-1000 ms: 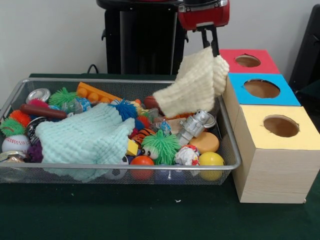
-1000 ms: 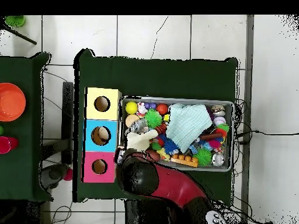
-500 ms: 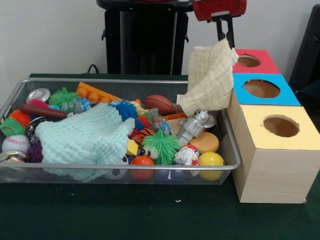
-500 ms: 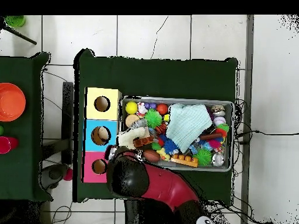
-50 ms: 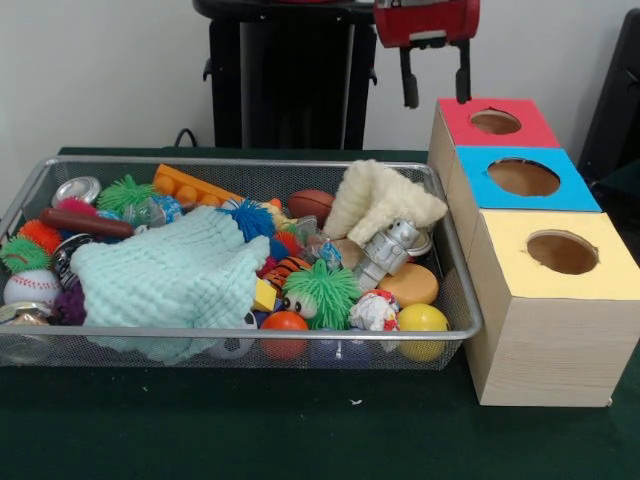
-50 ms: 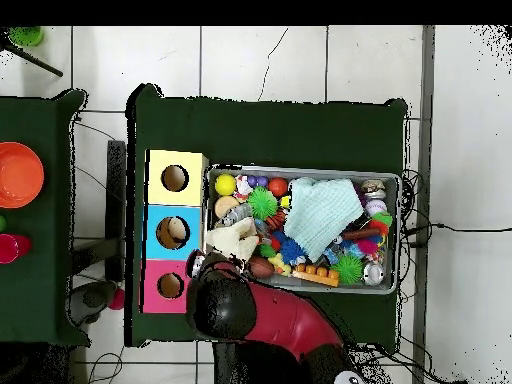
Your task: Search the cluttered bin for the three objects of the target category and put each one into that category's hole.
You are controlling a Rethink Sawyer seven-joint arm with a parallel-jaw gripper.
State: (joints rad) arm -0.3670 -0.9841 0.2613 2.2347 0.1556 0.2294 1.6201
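Note:
My gripper [image 5: 437, 100] hangs open and empty above the wire bin's [image 5: 250, 334] back right corner, just left of the red box [image 5: 460, 112]. Below it a cream knitted cloth [image 5: 385, 200] lies crumpled in the bin, on a silver robot toy [image 5: 385, 250]. A larger mint cloth [image 5: 170, 272] covers the bin's left middle. In the overhead view the arm [image 6: 225, 300] hides the gripper; the cream cloth [image 6: 235, 238] lies at the bin's [image 6: 300, 170] end beside the blue box [image 6: 152, 232]. The mint cloth [image 6: 322, 215] shows there too.
Red, blue [image 5: 570, 195] and yellow [image 5: 540, 330] boxes with round holes stand in a row right of the bin. The bin holds a brown football [image 5: 310, 203], green spiky ball [image 5: 320, 290], yellow ball [image 5: 422, 320], orange block [image 5: 190, 187], baseball [image 5: 30, 288]. An orange bowl [image 6: 18, 173] sits on a side table.
The gripper, shut on the cream cloth and holding it up near the boxes, has opened. The cloth has dropped back into the bin's right end.

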